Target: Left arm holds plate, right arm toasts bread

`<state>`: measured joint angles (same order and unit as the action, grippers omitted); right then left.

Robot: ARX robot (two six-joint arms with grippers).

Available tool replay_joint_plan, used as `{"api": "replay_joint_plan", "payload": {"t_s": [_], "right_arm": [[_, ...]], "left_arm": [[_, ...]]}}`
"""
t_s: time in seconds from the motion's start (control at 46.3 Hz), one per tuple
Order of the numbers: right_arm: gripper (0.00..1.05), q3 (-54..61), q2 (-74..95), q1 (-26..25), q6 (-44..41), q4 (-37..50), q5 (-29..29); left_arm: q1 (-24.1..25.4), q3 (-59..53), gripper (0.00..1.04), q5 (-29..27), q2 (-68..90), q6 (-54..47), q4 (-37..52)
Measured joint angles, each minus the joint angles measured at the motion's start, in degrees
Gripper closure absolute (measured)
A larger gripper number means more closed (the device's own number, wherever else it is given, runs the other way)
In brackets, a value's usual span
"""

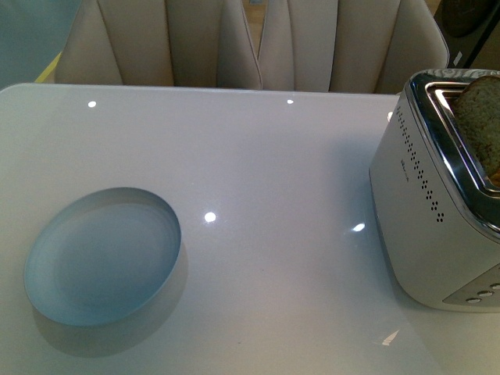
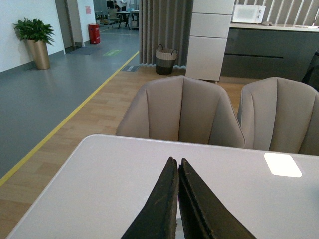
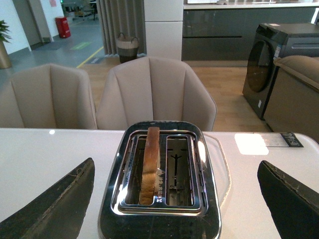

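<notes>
The pale blue plate (image 1: 47,291) lies empty on the white table at the front left. The bread (image 1: 480,125) stands upright in a slot of the silver toaster (image 1: 426,226) at the right edge. Neither arm shows in the front view. In the left wrist view my left gripper (image 2: 176,162) is shut on nothing, its black fingers (image 2: 159,209) pressed together above bare table; the plate is out of that view. In the right wrist view my right gripper (image 3: 176,164) is open wide, above and in front of the toaster (image 3: 159,226). The bread (image 3: 149,164) sits in one slot, and the other slot is empty.
Beige chairs (image 1: 234,43) stand close behind the table's far edge. The white glossy table (image 1: 266,195) stretches between plate and toaster. The toaster's buttons (image 1: 480,295) face the front right corner.
</notes>
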<state>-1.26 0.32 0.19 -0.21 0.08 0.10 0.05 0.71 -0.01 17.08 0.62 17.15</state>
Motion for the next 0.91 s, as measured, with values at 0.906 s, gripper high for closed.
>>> {"api": "replay_joint_plan", "payload": {"t_s": [0.906], "right_arm": [[0.09,0.0,0.0,0.0,0.0,0.0,0.02]], "left_arm": [[0.0,0.02,1.02,0.0,-16.72,-0.02,-17.07]]}}
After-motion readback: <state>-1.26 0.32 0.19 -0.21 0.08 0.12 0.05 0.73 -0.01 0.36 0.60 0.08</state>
